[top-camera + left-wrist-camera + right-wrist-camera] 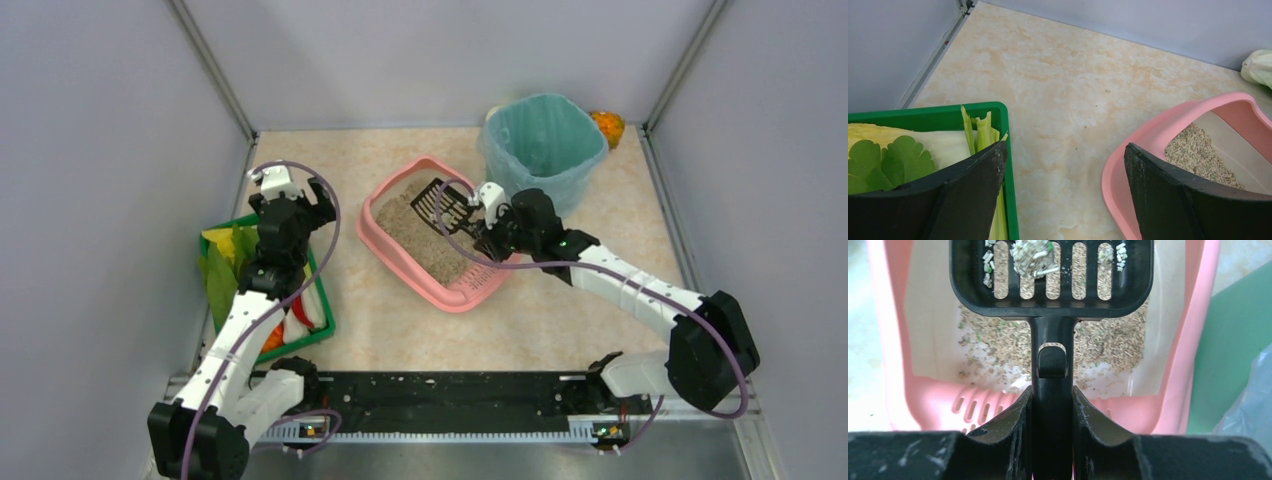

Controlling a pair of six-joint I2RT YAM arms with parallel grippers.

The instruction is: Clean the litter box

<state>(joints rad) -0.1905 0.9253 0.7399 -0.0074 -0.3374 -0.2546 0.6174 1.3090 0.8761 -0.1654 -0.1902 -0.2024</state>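
Beige marbled counter [400, 330] carries shallow pink plastic litter box [470, 292] mid-counter, right fingers [1015, 425] clamp black slotted plastic scoop [443, 203] with pale litter clump [1034, 257] above it, left fingers [963, 200] wide, empty; any tilt toward teal-lined bin [545, 140] risks spilling clump.

Beige marbled bench [390, 330]. Green tray [322, 336] at left edge, holding yellow-green leaves [222, 262] and white and red pieces, details unclear. Tall teal-lined bin [545, 130] upright at far right. Orange object [607, 125] just behind the bin, partly hidden.
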